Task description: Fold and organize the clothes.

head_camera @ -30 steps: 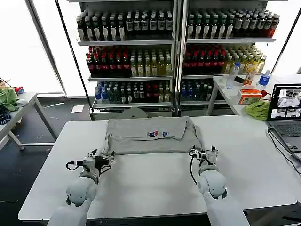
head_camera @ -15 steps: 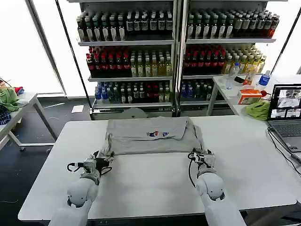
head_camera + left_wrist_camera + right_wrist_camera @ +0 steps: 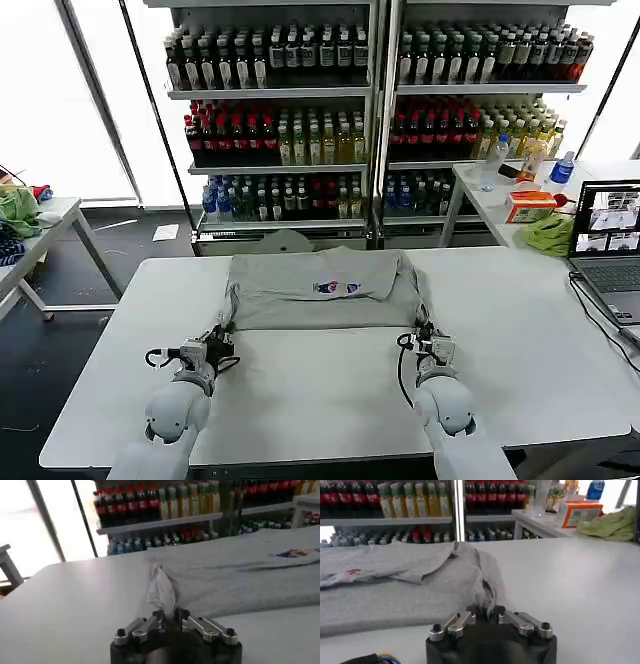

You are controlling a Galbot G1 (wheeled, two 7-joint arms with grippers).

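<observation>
Shirt: grey short-sleeved shirt point(image 3: 318, 290) lies folded over on itself on the white desk point(image 3: 520, 330), on the half of the desk nearer the drink shelves point(image 3: 370, 110); its small multicoloured chest print point(image 3: 336, 287) faces up near the shirt's middle.
Shirt edges: the hem nearest the robot runs straight across between the two grippers; cloth bunches into folds at both near corners.
Left gripper: left gripper point(image 3: 213, 347) sits low on the desk at the shirt's near left corner; in the left wrist view its fingers point(image 3: 159, 617) are pressed together on a gathered peak of the grey shirt point(image 3: 235, 575), which rises in a crumpled ridge just past the fingertips.
Right gripper: right gripper point(image 3: 430, 337) sits low on the desk at the shirt's near right corner; in the right wrist view its fingers point(image 3: 475, 614) are closed on a pinched fold of the shirt point(image 3: 395, 590), the cloth drawn up into a ridge just ahead of them.
Print from the wrists: print point(image 3: 291, 553) shows far along the shirt in the left wrist view, and as a pink-red patch point(image 3: 350, 573) in the right wrist view.
Beside the shirt: open laptop point(image 3: 606, 240) stands at the desk's right edge, well apart from the shirt.
Second desk: lime-green cloth point(image 3: 549, 233) and an orange box point(image 3: 530, 205) rest beyond the laptop.
</observation>
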